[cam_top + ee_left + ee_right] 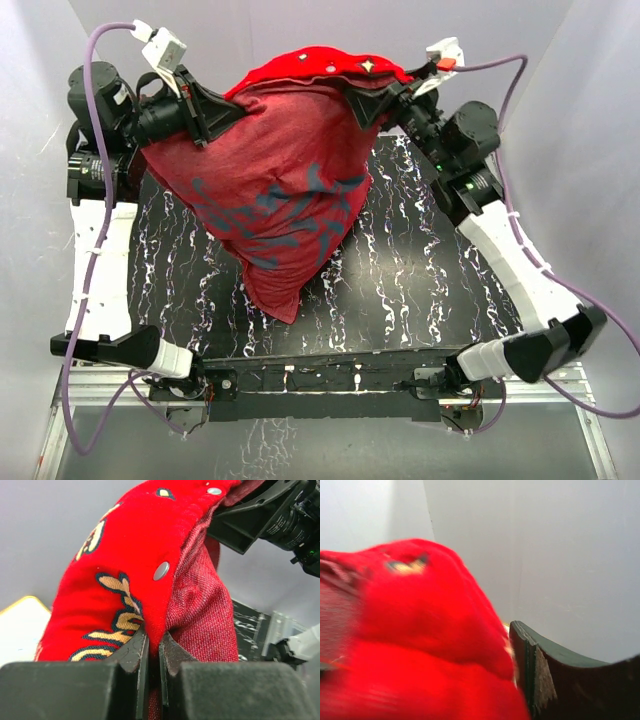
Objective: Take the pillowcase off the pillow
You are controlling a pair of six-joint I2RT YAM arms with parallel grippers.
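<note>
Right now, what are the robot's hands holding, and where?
Only the left holds the pillowcase: the left hand pinches its upper edge at one end, the right hand is open at the other.

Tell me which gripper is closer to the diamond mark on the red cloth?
Right. Right gripper is open at the pillowcase just beneath the diamond mark; left gripper grips far across.

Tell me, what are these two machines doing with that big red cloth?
One of two robot arms is holding a red pillowcase up between them, above the black marbled table. The left claw is pinched shut on one top edge, and the right claw is open at the other top corner. Most of the cloth shows its dull inner side and sags to a point near the table. No pillow is in plain sight. I cannot tell whether one is inside.
</note>
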